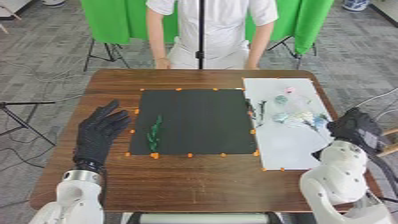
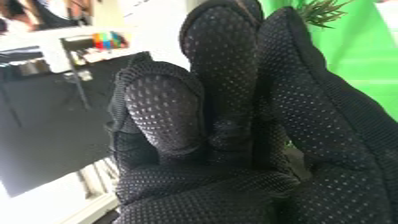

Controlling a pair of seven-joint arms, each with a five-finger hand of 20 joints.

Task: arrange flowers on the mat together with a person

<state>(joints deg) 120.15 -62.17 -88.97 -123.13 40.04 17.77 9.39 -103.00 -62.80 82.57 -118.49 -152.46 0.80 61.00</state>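
1 left hand (image 1: 98, 131), fingers loosely apart, was beside the black mat (image 1: 204, 122). 1 green sprig (image 1: 155, 134) lay on that mat's left part. 1 white sheet (image 1: 282, 152) bore pale flowers (image 1: 282, 118). 1 right hand (image 1: 357, 130), fingers closed, was at the sheet's right edge.

The room is looking like a robotics lab or test studio. White robot arms (image 1: 82, 185) are standing at the near side of a brown bench (image 1: 191, 192), and small orange markers (image 1: 155, 155) are dotting its top. Green cloth (image 1: 108, 20) is hanging beyond the bench, with thin black stand legs (image 1: 109, 54) showing below it. Another black stand (image 1: 27, 103) is standing left of the bench, where loose cables (image 1: 25, 159) are trailing across the grey floor (image 1: 44, 65).
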